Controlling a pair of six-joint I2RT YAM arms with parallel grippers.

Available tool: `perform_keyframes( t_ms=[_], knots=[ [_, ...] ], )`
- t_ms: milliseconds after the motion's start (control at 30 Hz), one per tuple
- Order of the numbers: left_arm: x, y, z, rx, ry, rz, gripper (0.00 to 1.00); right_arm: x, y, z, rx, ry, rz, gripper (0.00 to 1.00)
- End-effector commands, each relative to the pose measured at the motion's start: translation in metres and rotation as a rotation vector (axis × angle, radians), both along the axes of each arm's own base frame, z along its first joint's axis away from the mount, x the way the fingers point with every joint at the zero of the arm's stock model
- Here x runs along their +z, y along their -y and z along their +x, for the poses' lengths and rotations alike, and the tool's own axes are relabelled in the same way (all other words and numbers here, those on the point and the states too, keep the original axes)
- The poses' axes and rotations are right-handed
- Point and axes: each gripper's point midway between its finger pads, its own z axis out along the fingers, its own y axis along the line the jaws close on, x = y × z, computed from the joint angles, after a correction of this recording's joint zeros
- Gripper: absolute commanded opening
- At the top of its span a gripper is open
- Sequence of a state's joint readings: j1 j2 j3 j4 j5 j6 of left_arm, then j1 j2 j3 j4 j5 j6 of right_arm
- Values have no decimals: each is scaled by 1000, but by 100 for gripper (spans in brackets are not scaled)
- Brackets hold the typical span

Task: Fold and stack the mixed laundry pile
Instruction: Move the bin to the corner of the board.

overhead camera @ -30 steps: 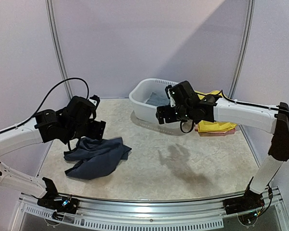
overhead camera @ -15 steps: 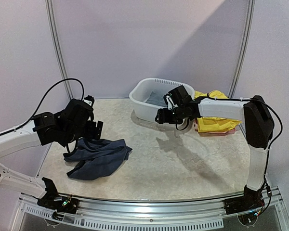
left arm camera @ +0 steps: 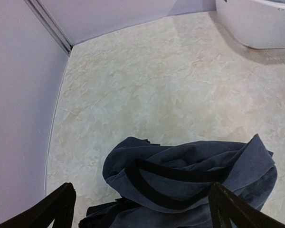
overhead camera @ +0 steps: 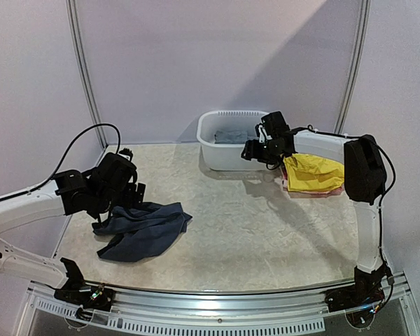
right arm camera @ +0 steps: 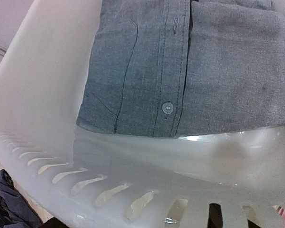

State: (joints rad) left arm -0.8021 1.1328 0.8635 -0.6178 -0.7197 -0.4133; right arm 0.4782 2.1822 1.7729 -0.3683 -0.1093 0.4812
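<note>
The left arm was extended low, the left tool (overhead camera: 129,192) spread wide just above the crumpled navy-blue garment (overhead camera: 143,227) on the pale tabletop (overhead camera: 266,224). The right arm reached far out to the white plastic basin (overhead camera: 220,157), which held a folded grey buttoned garment (right arm camera: 190,66). The opening of the right tool (overhead camera: 255,150) at the rim could not be determined.

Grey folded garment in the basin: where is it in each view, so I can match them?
Top external: grey folded garment inside the white basin, upper centre.
Left wrist: not in it; only the basin's outer wall, top right.
Right wrist: fills the upper half.
Shared landmark: the white basin, in all three.
</note>
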Motion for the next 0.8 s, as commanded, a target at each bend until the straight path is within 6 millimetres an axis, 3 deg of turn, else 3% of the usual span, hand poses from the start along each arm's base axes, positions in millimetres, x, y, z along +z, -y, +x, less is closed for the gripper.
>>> perform_keyframes(
  t_ms=[0, 167, 300, 533, 767],
  knots=[
    [-20, -31, -3, 98, -67, 19, 100, 24, -14, 23, 55, 119, -15, 74],
    [-41, -50, -1, 143, -131, -68, 91, 23, -15, 15, 87, 111, -6, 75],
    [-55, -50, 5, 137, -175, -165, 77, 25, -20, -5, 137, 88, 43, 76],
    [-75, -45, 19, 127, -219, -212, 68, 40, -31, -44, 200, 95, 62, 76],
    [-90, -52, 38, 170, -222, -210, 59, 48, -50, -73, 267, 101, 55, 77]
  ],
)
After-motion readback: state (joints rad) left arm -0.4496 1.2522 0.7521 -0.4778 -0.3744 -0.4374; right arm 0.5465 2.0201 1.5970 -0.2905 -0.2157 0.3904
